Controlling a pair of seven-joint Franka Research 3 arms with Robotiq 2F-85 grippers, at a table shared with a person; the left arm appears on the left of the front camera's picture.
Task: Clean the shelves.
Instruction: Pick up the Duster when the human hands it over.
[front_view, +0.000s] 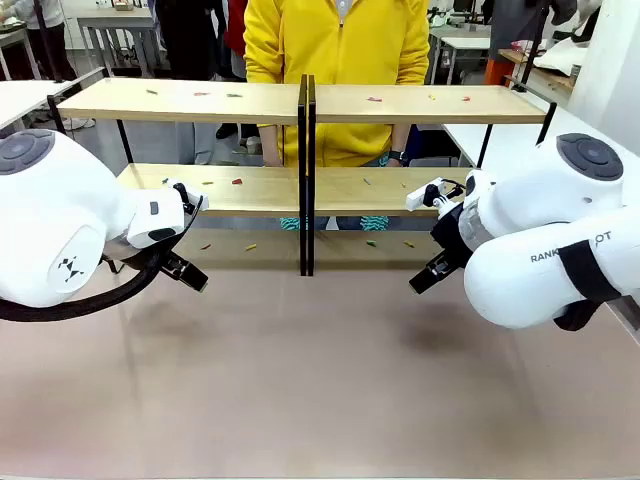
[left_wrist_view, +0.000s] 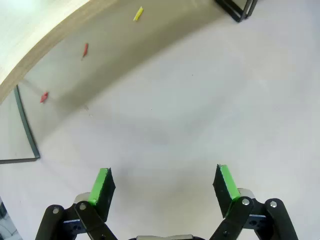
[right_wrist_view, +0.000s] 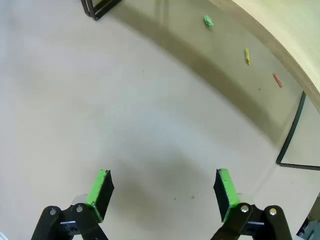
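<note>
The shelves (front_view: 250, 102) are two joined two-tier racks of light wooden boards on black frames, spanning the far half of the table. Small coloured scraps lie on the top boards (front_view: 234, 96), on the lower boards (front_view: 237, 181) and on the table beneath (front_view: 250, 246). My left gripper (front_view: 186, 272) hangs open in front of the left rack, low over the table. In its wrist view the left gripper (left_wrist_view: 164, 187) holds nothing, and yellow (left_wrist_view: 138, 13) and red scraps (left_wrist_view: 85, 49) lie under the board. My right gripper (front_view: 424, 278) (right_wrist_view: 162, 192) is open and bare before the right rack, near a green scrap (right_wrist_view: 208, 21).
A person in a yellow jacket (front_view: 335, 60) stands behind the shelves at the far side. The black centre posts (front_view: 307, 170) divide the racks. A thin black frame leg (left_wrist_view: 27, 130) and another (right_wrist_view: 292, 135) stand near the grippers. White tables (front_view: 510, 140) flank the scene.
</note>
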